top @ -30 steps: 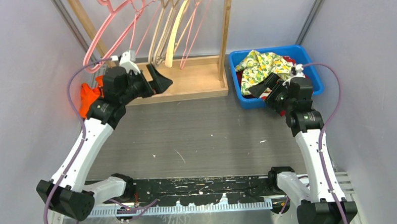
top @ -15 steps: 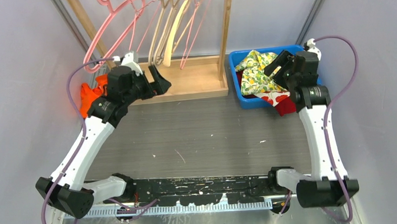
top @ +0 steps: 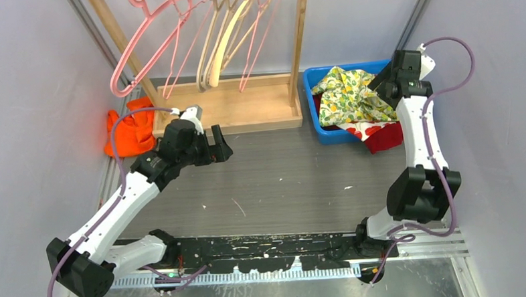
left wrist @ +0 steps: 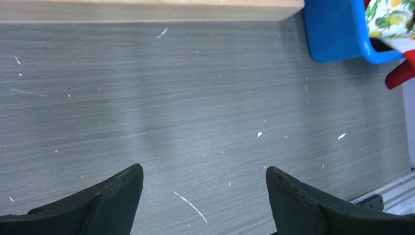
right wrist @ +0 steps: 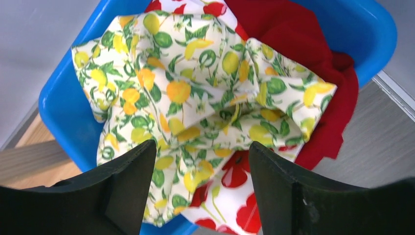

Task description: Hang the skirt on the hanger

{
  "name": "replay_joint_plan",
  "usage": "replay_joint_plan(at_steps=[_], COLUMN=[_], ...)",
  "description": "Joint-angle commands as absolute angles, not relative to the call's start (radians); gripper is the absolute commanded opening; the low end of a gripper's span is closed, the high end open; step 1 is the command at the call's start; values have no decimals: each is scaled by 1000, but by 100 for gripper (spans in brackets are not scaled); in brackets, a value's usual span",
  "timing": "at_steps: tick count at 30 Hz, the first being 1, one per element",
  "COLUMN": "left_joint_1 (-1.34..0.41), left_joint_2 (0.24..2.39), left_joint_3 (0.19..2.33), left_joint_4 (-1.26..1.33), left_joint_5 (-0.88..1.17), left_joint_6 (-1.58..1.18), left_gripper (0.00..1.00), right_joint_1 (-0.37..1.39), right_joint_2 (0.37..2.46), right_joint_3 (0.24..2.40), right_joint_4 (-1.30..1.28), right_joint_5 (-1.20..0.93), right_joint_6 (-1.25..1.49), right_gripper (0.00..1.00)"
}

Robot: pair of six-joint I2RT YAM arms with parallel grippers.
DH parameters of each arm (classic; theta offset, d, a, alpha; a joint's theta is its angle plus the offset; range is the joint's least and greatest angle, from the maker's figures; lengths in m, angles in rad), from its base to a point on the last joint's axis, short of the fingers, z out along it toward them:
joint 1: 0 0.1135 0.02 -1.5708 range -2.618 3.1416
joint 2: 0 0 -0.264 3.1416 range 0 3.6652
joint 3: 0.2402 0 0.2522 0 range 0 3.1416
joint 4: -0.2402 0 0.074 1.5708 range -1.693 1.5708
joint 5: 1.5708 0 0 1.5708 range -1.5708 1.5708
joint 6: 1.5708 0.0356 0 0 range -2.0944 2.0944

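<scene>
- Right gripper (right wrist: 200, 156): jaws parted, holding nothing, poised directly above the blue bin (top: 330, 137) at the table's (top: 282, 181) 1 o'clock corner.
- Left gripper (left wrist: 203, 169): jaws wide apart and empty, over bare table surface toward 10 o'clock, just in front of the wooden rack (top: 258, 105).
- Skirt (right wrist: 195, 98): judged to be the lemon-print garment, crumpled on top of the bin's pile. It lies on a cherry-print cloth (right wrist: 235, 176) and a red cloth (top: 384, 140), and the red cloth spills over the bin's rim toward 5 o'clock.
- Hangers (top: 222, 43): several hang on the rack at 11 to 12 o'clock, well apart from the bin. None has been taken down.
- Risk 1: a deep pinch could gather the cherry-print layer along with the skirt, because the fabrics are bunched together.
- Risk 2: a grab at mid-fold rather than at the waistband would lift a shapeless bundle. The waistband cannot be made out from here.
- Risk 3: the hangers hang close together, so the left arm could snag or unhook a neighbouring one.
- Risk 4: an orange cloth (top: 131, 131) lies at 10 o'clock beside the rack, where the left arm's cable could catch it.
</scene>
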State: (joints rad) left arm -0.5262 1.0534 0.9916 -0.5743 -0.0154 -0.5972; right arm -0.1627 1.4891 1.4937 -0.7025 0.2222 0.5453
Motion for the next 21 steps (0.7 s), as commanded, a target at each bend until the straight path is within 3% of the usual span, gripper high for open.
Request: replay_joint_plan(at_steps=[1, 10, 12, 21], left_joint_1=[-552, -566, -567, -575], left_joint_2=[1042, 1050, 1048, 1036], left_joint_3=[975, 950, 949, 946], left_joint_4=[-517, -505, -507, -521], left_joint_5=[-29, -22, -23, -37], left_joint_6=[-605, -602, -601, -603], left_gripper=[94, 94, 94, 92], right_joint_1=[-175, -176, -177, -176], right_joint_2=[1579, 1664, 1687, 1753], right_joint_3=[1589, 1595, 1614, 1740], right_joint_4=[-649, -601, -598, -636], right_joint_5=[230, 125, 121, 116], right_joint_6=[578, 628, 630, 592], right_gripper=[75, 79, 76, 6])
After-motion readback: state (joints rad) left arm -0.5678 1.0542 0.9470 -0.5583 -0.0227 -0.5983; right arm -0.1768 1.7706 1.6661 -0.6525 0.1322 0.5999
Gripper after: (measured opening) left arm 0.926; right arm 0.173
